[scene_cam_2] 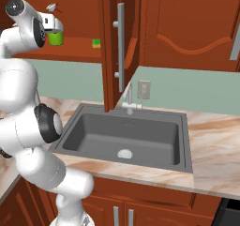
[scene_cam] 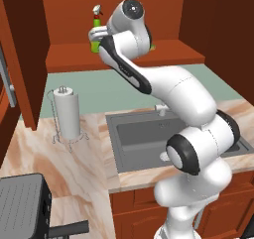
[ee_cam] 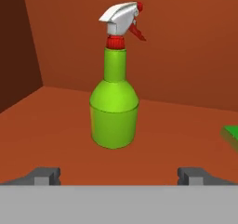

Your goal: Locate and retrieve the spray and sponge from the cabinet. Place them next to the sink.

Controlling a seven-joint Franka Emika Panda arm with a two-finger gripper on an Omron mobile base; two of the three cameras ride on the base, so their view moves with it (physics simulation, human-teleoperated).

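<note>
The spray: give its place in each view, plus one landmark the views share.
Left base view: the spray stands upright on the cabinet shelf, upper left of centre, partly behind the arm.
Right base view: top left, on the shelf, just right of the arm's wrist.
Hand view: centre, upright, ahead of the open pincer.
Shared landmark: the sponge, on the same shelf.

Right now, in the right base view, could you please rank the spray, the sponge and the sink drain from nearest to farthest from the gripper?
1. The spray: on the cabinet shelf, right at the open gripper.
2. The sponge: farther right on the same shelf.
3. The sink drain: far below, in the basin.
</note>
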